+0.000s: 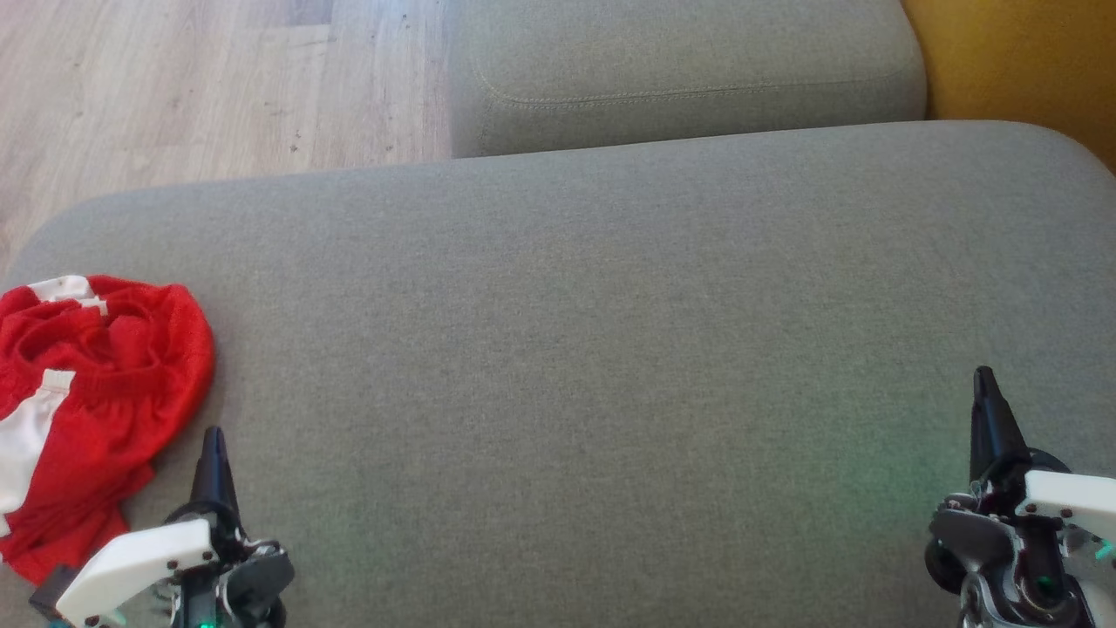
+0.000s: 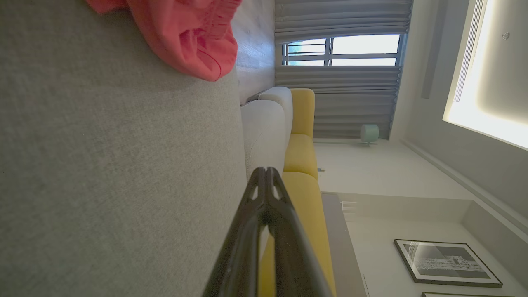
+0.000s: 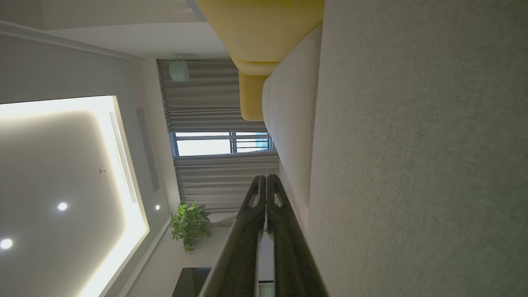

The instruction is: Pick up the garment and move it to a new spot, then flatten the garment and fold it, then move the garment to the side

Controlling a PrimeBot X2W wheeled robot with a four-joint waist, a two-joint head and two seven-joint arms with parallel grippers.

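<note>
A red garment (image 1: 96, 392) with white panels lies crumpled at the left edge of the grey cushion (image 1: 593, 349). Its red fabric (image 2: 185, 37) also shows at the top of the left wrist view. My left gripper (image 1: 212, 436) hovers just right of the garment's lower part, apart from it, fingers pressed together and holding nothing. In its own view the left gripper (image 2: 267, 170) has its tips touching. My right gripper (image 1: 985, 375) is at the lower right over bare cushion, shut and empty. The right wrist view shows the right gripper (image 3: 267, 177) with tips together.
A second grey cushion (image 1: 689, 78) lies behind the main one, with a yellow seat (image 1: 1020, 61) at the far right. Wooden floor (image 1: 200, 87) runs along the upper left. The cushion's left edge is close beside the garment.
</note>
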